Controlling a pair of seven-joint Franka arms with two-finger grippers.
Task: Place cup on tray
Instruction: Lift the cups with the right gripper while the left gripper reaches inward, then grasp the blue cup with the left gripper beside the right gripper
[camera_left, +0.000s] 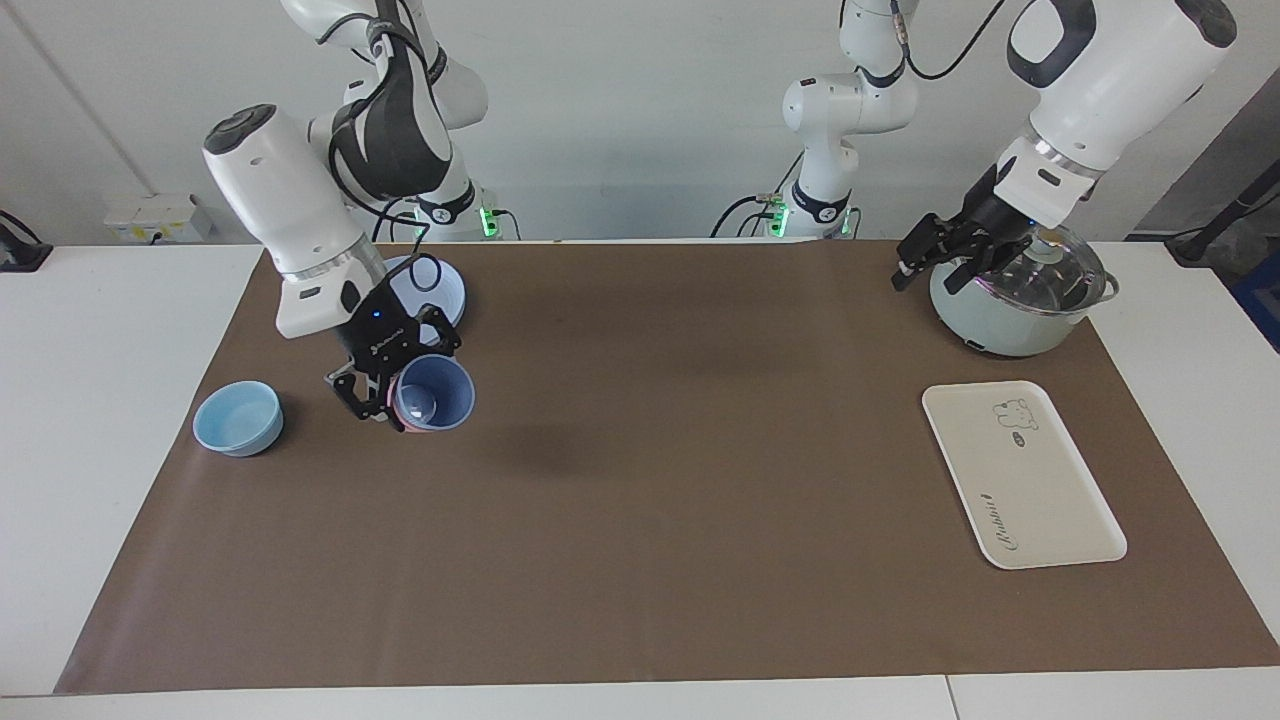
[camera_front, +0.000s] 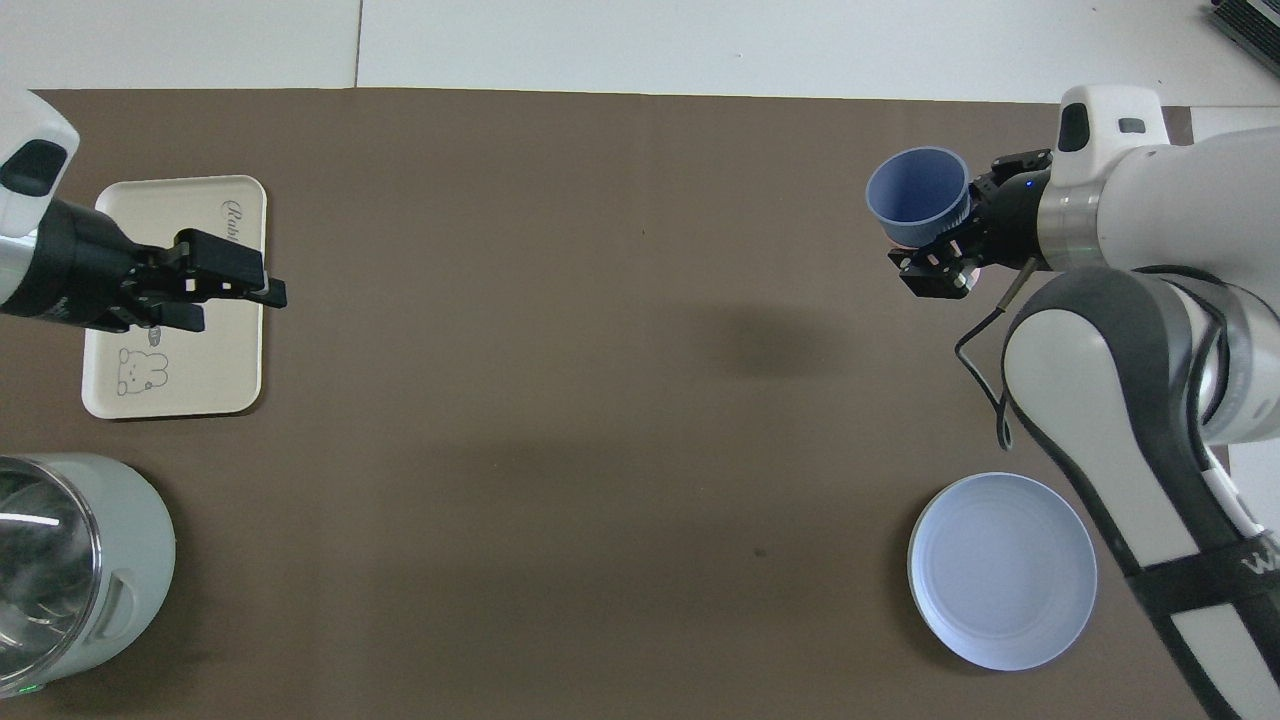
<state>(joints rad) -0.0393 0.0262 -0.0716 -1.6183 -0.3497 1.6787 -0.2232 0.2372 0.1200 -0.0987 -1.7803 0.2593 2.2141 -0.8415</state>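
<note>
The periwinkle-blue cup (camera_left: 433, 392) sits in the left-centre of the facing view and at the upper right of the overhead view (camera_front: 918, 195), raised over the brown mat (camera_left: 640, 560) and tilted so its open mouth faces the camera; a sliver of pink shows at its lower edge, though whether that is a second cup nested under it cannot be told; the right gripper (camera_left: 392, 385) comes down from the upper left of the facing view, and its jaws are clenched on the cup's wall; in the overhead view the same gripper (camera_front: 945, 245) reaches in from the right edge of the frame. The cream-white tray (camera_left: 1022, 473) lies flat on the mat at the right of the facing view and at the left of the overhead view (camera_front: 225, 390), bear drawing and cursive lettering on its face, well apart from the cup. The left gripper (camera_left: 935, 255) hangs at the upper right of the facing view, just beside a pale-green pot (camera_left: 985, 320) with a glass lid; its jaws are parted. A light-blue bowl (camera_left: 238, 418) rests on the mat at the left of the facing view; a round blue-lavender plate (camera_front: 1002, 570) lies at the lower right of the overhead view; the white table (camera_left: 110, 420) carries the mat.
</note>
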